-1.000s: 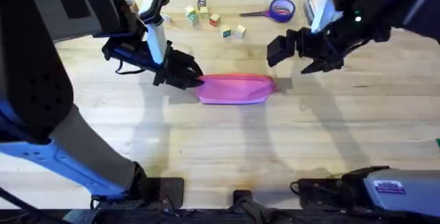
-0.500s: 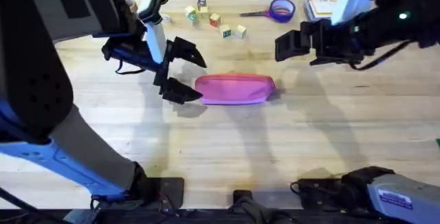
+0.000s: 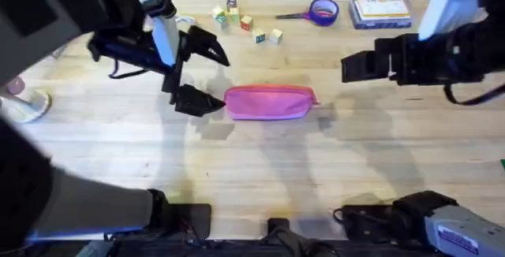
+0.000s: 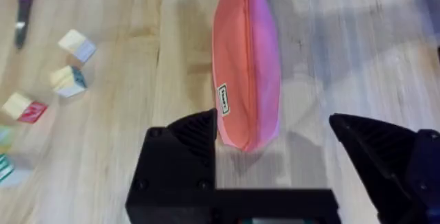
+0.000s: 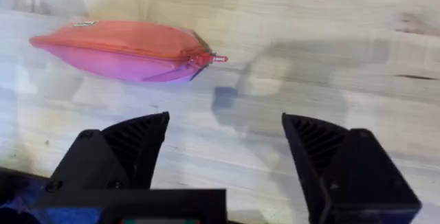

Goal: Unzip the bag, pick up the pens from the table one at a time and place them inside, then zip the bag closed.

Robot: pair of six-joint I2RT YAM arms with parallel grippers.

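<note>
Wooden plank table (image 3: 260,158) spans the whole overhead frame. One pink bag (image 3: 270,102) lies flat at centre, lengthwise left to right, zip apparently shut along its top, pull tab at its right end (image 5: 216,58). Two arms. Left gripper (image 3: 199,74) sits at upper left of centre, just beside the bag's left end, fingers wide apart, holding nothing. Right gripper (image 3: 357,66) hovers at upper right, apart from the bag's right end, fingers spread too in its wrist view (image 5: 223,155), empty.

Step judgement: no pens visible on the table and the bag looks closed, so either the task is finished and the arms are clear of it, or unzipping has not begun; cannot tell which. If unzipping is next, one gripper must pin the bag's end while the other pinches the small pull tab.

Along the top edge: one pair of purple-handled scissors (image 3: 316,11), about six small coloured blocks (image 3: 246,23), one flat box (image 3: 381,9).
</note>
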